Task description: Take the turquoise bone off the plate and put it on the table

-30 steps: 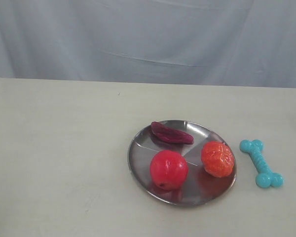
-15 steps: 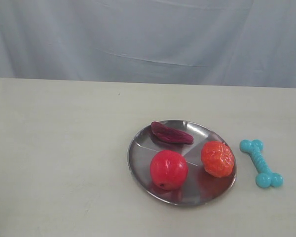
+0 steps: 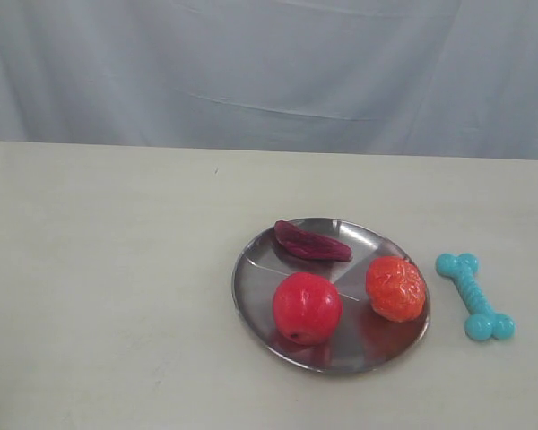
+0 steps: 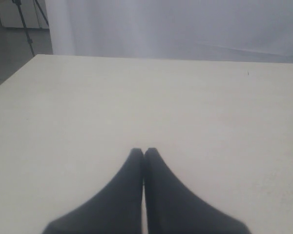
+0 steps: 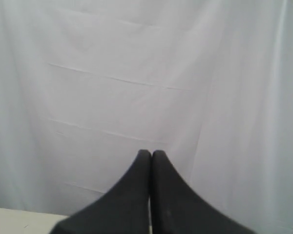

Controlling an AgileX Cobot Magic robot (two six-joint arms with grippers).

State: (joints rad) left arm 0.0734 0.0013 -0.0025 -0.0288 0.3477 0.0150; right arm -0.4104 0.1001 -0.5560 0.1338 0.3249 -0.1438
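The turquoise bone lies flat on the cream table, just right of the silver plate and apart from its rim. Neither arm shows in the exterior view. My left gripper is shut, its dark fingers pressed together over bare tabletop with nothing between them. In the right wrist view my right gripper is shut too, empty, and faces the pale cloth backdrop; neither the bone nor the plate shows in either wrist view.
On the plate rest a red apple, an orange knobbly fruit and a dark purple elongated piece. A pale blue-grey cloth hangs behind the table's far edge. The left wrist view shows the table's left edge.
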